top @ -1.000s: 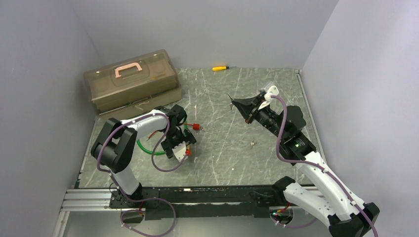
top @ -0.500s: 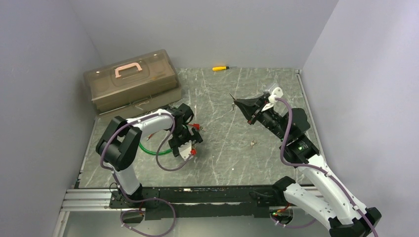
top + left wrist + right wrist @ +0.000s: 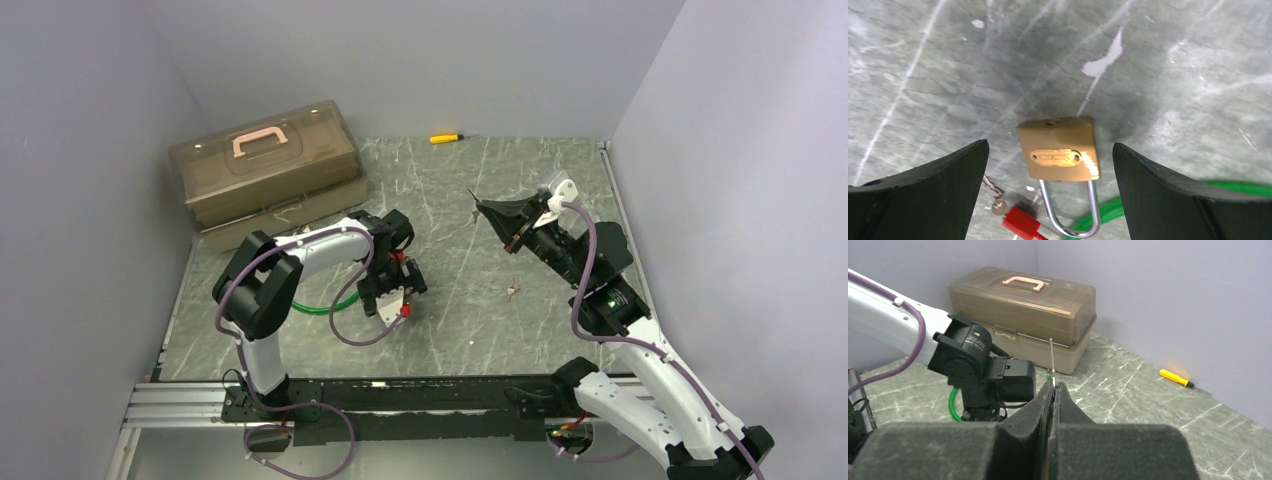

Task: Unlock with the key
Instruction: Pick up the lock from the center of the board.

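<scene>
**A:** Where is the padlock (image 3: 1058,155)?

**B:** It lies flat on the table (image 3: 1173,75), between the fingers of our left gripper (image 3: 390,293). That gripper stands wide open and touches nothing. The shackle points toward the wrist, near a green cable (image 3: 1100,212).

**A:** How will it handle?

**B:** We judge it brass: stiff, dense for its size, with smooth faces that may slip. We should pinch the body by its two narrow sides and leave free the far end, where a hole shows.

**A:** And the key (image 3: 1051,357)?

**B:** It is thin and stiff. Our right gripper (image 3: 1053,387) is fully closed on its lower end, with the blade sticking up past the tips, well apart from the padlock.
</scene>
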`<state>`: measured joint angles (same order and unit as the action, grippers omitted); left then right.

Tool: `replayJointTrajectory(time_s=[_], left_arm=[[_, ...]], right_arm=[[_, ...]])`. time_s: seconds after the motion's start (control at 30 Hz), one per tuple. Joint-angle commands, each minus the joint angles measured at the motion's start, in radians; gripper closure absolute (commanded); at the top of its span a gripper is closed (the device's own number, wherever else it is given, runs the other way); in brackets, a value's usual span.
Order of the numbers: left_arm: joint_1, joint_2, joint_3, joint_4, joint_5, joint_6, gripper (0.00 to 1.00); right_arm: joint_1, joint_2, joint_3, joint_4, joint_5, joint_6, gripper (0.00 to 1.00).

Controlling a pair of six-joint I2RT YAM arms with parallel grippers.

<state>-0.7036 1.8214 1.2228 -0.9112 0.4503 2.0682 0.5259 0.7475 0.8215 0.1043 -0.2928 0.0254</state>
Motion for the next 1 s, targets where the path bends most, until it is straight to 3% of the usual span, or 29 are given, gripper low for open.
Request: replayJointTrajectory(time_s=[0.0,0.33,0.5,0.87,0.93,0.97], left_arm=[[0.003,0.056,0.070,-0.148,-0.092,0.333,0.01],[0.002,0.213,0.260,-0.255,-0.161,0.240,0.01],[0.001,0.243,0.286,-0.276,-0.192,0.197,0.23],[-0.005,0.189,0.163,-0.247,-0.167,0.081,0.41],[-0.014,0.185,0.155,-0.245,-0.146,0.048,0.51],[-0.021,0.181,0.150,-0.236,-0.136,0.027,0.65]], right_arm=[[-0.006,-0.017,0.018,0.010,0.012,-0.015,1.00],[-0.007,-0.017,0.035,-0.008,0.012,-0.016,1.00],[-0.007,-0.028,0.039,-0.020,0.018,-0.016,1.00],[-0.009,-0.030,0.041,-0.028,0.019,-0.016,1.00],[-0.009,-0.032,0.037,-0.029,0.019,-0.016,1.00],[-0.009,-0.034,0.035,-0.030,0.022,-0.016,1.00]])
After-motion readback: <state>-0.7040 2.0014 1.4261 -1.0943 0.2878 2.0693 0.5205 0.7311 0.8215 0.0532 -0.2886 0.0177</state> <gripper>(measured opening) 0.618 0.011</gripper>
